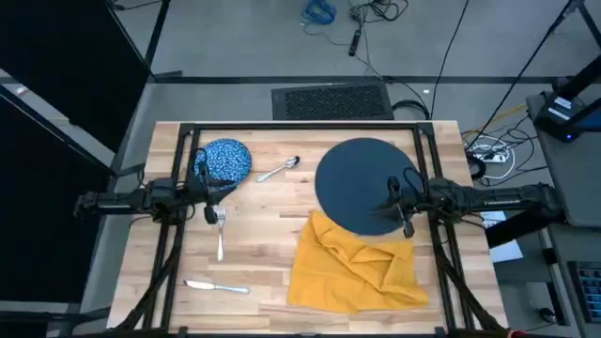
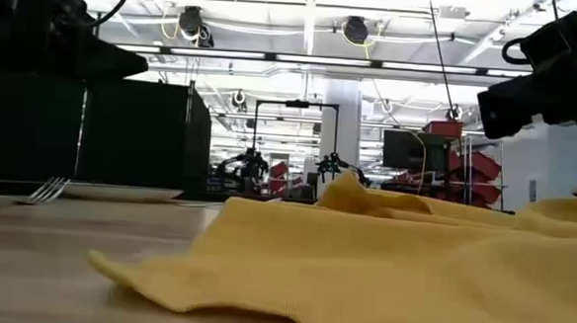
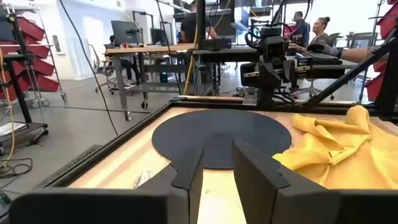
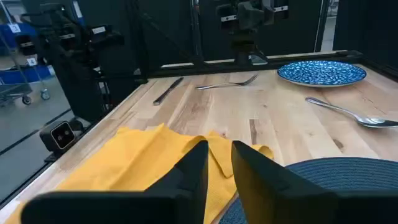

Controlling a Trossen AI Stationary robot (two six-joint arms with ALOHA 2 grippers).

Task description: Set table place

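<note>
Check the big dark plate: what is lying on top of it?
Nothing rests on the dark plate; its ribbed face is bare. The right gripper hangs above its edge. The yellow napkin meets its near rim; whether cloth tucks under there cannot be seen.

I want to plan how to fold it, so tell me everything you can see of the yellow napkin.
The napkin is mustard-yellow cloth with a fine knit look, lying crumpled and unfolded on the table, with raised creases and loose corners. It sits toward the table's near right part. Its upper edge meets the dark round plate; whether it laps over or under the rim I cannot tell. The right gripper hangs over that plate edge, near the cloth, not gripping it. No cutlery touches it.
</note>
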